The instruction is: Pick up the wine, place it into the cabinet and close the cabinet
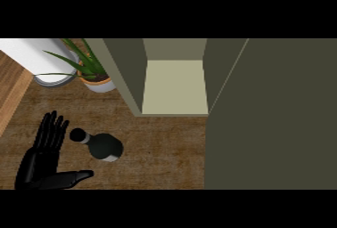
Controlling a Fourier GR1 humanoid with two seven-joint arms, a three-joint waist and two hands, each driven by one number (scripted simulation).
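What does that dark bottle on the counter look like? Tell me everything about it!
The wine bottle is dark, nearly black, with a round fat body, a short neck and a dark round cap at about. A pale band shows along its lower edge. It stands on the brown counter, seen from above. The left hand is open right beside it, fingers straight near the neck; I cannot tell whether they touch. The open cabinet lies beyond it.

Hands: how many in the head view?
1: the left hand, open, at lower left beside the wine bottle. The right hand isn't in view.
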